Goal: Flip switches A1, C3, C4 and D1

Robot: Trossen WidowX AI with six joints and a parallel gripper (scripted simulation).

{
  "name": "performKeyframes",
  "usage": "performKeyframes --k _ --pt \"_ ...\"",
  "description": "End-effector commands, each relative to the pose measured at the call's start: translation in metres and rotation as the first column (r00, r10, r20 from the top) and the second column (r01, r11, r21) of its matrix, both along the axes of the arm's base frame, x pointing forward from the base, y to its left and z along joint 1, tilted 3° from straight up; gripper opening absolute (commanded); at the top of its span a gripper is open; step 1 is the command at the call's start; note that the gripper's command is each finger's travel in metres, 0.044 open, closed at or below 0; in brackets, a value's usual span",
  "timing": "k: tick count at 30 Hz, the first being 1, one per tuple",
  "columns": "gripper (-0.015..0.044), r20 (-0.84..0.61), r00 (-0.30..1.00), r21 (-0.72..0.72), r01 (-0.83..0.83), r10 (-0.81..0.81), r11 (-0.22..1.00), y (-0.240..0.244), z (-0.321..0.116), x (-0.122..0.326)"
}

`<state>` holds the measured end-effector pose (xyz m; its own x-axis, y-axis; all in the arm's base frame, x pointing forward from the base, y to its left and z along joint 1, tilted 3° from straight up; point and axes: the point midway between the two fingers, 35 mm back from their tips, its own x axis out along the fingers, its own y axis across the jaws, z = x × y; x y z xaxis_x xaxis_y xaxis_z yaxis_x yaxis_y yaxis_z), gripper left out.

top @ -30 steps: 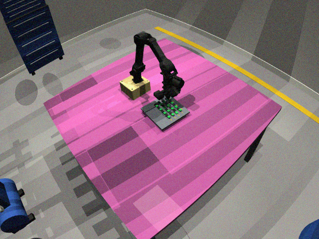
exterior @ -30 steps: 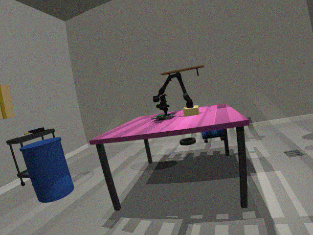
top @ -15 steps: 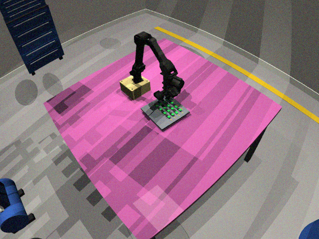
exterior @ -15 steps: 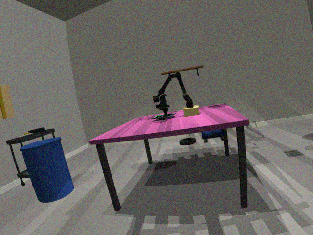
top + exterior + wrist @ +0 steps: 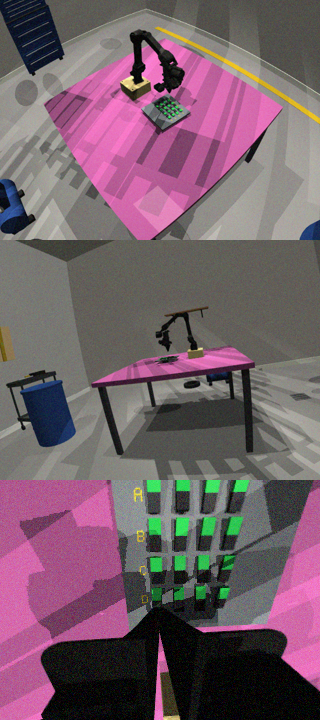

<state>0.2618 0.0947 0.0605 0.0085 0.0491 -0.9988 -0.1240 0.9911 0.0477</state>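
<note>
Arm: the black six-joint arm (image 5: 144,49) rises from a tan block base (image 5: 135,88) and bends over toward the panel.
Gripper: the black parallel-jaw gripper (image 5: 159,617) has its fingers pressed together into one narrow tip, with nothing between them; in the exterior view it hangs well above the table.
Panel: the grey square switch panel (image 5: 165,111) lies flat on the pink table top (image 5: 180,155), just in front of the base, with yellow row letters A to D down its left edge in the wrist view.
Switches: four rows of four green-and-black rocker switches (image 5: 200,540); from the wrist view the tip points at the near left corner, close to the D1 switch (image 5: 157,595).
Which are flipped: I cannot tell from here; the rockers are too small to read which end is raised.
Step in hand: I judge the arm is raised clear of the panel, either between presses or finishing.
Doing it well: if a switch is left, come straight down with the closed tip centred on its raised end only, avoiding neighbouring rockers, and press until the other end tips up.
If all done: stay high above the panel and hold still.
</note>
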Motion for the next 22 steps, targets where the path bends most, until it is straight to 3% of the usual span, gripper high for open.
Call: performKeyframes --k 1,8,22 --pt "0.0000 -0.024 1.000 -0.009 -0.001 0.001 1.000 -0.002 -0.001 -0.005" --pt "0.0000 -0.019 1.000 -0.013 -0.001 0.000 1.000 -0.040 0.004 0.049" --pt "0.0000 -0.019 1.000 -0.013 -0.001 0.000 1.000 -0.041 0.004 0.051"
